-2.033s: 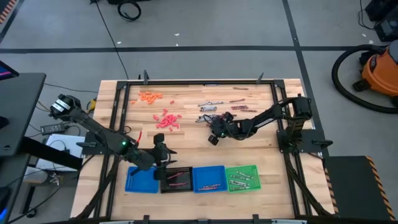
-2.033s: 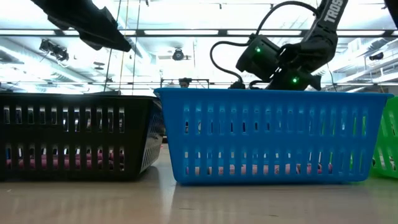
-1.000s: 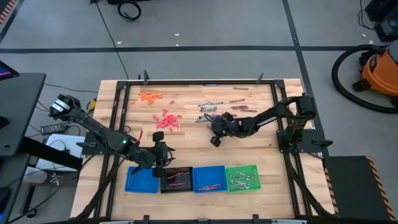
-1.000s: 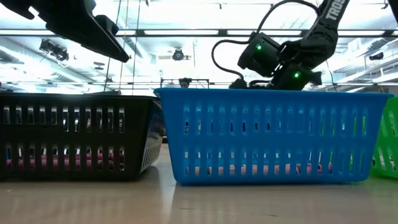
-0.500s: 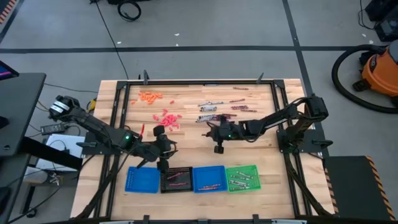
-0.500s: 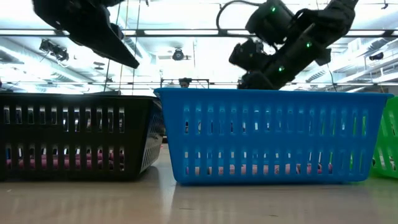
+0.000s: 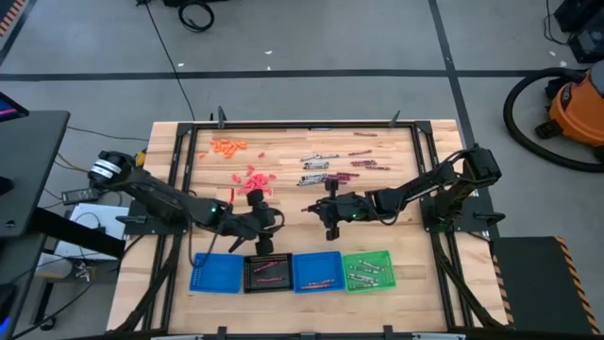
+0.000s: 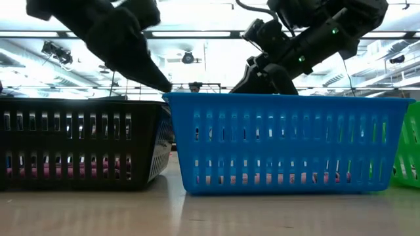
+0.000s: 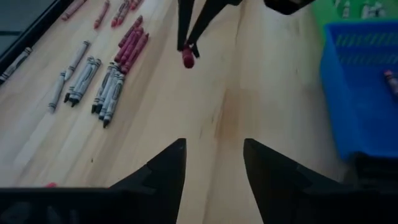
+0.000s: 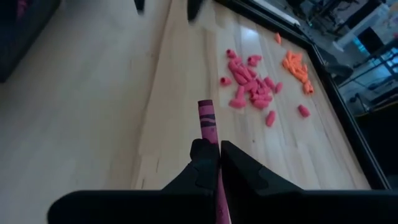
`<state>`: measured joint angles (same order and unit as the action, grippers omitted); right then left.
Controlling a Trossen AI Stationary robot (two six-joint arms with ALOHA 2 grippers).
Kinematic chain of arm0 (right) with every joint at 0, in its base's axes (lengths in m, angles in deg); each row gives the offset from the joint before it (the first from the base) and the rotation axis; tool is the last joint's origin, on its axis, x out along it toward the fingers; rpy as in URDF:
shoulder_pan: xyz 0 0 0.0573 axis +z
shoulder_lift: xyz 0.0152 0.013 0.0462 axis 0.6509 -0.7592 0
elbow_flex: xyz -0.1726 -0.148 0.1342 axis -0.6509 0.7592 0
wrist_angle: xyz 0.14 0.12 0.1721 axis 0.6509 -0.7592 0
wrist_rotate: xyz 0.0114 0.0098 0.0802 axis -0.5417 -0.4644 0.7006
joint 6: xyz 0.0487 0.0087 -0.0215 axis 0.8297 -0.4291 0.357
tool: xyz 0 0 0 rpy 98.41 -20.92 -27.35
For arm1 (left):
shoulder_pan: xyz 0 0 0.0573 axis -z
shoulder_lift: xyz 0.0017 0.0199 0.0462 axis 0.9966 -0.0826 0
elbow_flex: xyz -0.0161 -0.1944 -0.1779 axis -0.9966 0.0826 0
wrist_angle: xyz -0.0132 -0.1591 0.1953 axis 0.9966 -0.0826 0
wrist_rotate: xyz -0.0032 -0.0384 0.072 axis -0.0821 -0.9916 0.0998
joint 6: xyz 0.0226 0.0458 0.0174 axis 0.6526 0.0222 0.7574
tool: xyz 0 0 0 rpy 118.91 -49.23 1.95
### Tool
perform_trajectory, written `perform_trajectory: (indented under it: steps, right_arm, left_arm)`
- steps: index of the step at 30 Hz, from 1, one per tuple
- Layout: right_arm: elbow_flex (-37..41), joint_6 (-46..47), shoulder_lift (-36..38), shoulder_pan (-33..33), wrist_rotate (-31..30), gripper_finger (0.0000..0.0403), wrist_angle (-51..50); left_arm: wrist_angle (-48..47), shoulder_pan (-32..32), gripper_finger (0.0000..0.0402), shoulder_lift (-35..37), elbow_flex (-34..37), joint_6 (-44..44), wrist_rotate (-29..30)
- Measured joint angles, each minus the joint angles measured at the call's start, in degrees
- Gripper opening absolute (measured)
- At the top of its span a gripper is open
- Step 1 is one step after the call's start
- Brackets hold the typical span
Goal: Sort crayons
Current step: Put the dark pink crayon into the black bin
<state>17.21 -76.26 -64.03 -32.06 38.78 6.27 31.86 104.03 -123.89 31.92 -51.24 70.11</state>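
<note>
My right gripper (image 10: pixel 217 155) is shut on one magenta crayon (image 10: pixel 208 121), above the bare wood at the table's middle (image 7: pixel 330 227). My left gripper (image 9: pixel 214 168) is open and holds nothing. It hangs near the far rim of the black tray (image 7: pixel 267 272) and faces the right gripper. Grey crayons (image 9: pixel 93 84) and maroon crayons (image 9: pixel 130 40) lie flat on the wood at the far middle. More crayons lie in the black tray, the blue tray (image 7: pixel 316 270) and the green tray (image 7: pixel 368 269). My right gripper pinches the magenta crayon between its two fingers (image 10: pixel 204 158). The crayon lies along the fingers, and its wrapped front part (image 10: pixel 208 118) sticks out past the fingertips. The fingers slant down toward the table's left. The crayon (image 9: pixel 188 57) is lifted clear of the wood.
A pile of pink pieces (image 7: pixel 253 181) and a smaller orange pile (image 7: pixel 226 145) lie at the far left. A second blue tray (image 7: pixel 215 272) stands at the left end of the tray row along the near edge. Bare wood lies between the trays and the loose crayons.
My right gripper has closed on the magenta crayon, risen with it, rolled about its own axis and come toward the table's near edge. My left gripper has moved toward the table's right and sunk a little, staying open.
</note>
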Motion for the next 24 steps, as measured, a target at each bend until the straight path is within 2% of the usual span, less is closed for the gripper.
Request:
perform_trajectory:
  steps: [11,18,24]
  right_arm:
    - [-0.04,-0.22,0.09,0.29,2.22,0.0025,2.14]
    - [-0.04,0.24,0.09,0.29,2.68,0.0025,2.24]
    - [-0.04,0.65,0.09,0.29,2.68,0.0025,2.32]
  left_arm:
    - [12.73,-5.21,0.0239,-6.83,-0.02,2.85,-1.31]
    - [20.9,-6.95,0.0233,-9.06,-0.02,7.89,-7.12]
    - [23.06,-7.76,0.022,-10.1,-0.02,8.46,-7.16]
